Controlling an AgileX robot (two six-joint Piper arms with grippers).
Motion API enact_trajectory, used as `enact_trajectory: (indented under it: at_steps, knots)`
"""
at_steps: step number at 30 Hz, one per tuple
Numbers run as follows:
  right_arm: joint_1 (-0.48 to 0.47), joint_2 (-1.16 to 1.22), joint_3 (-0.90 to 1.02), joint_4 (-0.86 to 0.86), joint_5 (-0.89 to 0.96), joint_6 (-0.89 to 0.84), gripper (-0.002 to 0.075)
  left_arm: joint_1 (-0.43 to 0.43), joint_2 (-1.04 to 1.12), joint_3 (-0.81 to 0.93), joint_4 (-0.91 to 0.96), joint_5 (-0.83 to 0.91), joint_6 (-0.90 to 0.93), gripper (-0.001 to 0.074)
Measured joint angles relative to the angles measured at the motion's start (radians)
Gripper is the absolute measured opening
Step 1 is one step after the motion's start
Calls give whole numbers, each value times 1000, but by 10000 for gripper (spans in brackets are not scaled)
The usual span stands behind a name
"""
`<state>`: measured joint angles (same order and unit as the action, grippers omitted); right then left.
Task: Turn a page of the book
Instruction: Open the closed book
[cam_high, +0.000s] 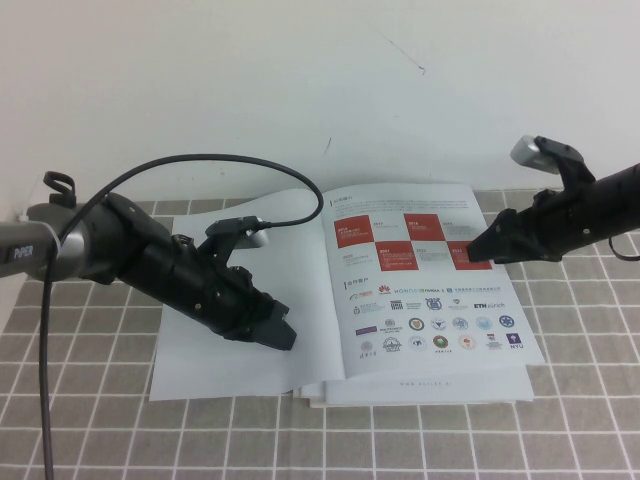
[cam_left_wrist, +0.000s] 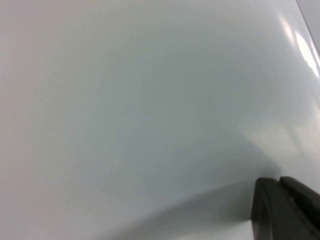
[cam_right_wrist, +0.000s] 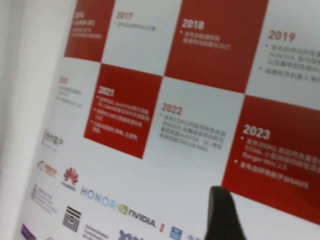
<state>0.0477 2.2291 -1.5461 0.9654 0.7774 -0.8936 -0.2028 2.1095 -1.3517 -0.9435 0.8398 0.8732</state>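
Note:
The book (cam_high: 430, 300) lies open and flat on the table. Its left page (cam_high: 215, 365) is blank white. Its right page shows red squares with years and rows of logos, also in the right wrist view (cam_right_wrist: 165, 125). My left gripper (cam_high: 283, 335) is shut and empty, low over the blank left page close to the spine. The left wrist view shows its tips (cam_left_wrist: 280, 200) against the white page (cam_left_wrist: 150, 100). My right gripper (cam_high: 472, 252) is open and empty, its tip (cam_right_wrist: 225, 215) just over the lower right red square, near the page's outer edge.
Plain white sheets (cam_high: 420, 398) stick out under the book's front edge. A black cable (cam_high: 45, 330) loops from the left arm down past the table's left side. The grey checked cloth (cam_high: 580, 420) covers the table; a white wall stands behind.

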Motion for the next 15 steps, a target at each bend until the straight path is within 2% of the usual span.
enact_trajectory:
  at_steps: [7, 15]
  knots:
    - [0, -8, 0, 44, 20, -56, 400, 0, 0, 0, 0, 0, 0, -4]
    - [-2, -8, 0, -157, -15, 51, 398, 0, 2, 0, 4, -5, 0, -4]
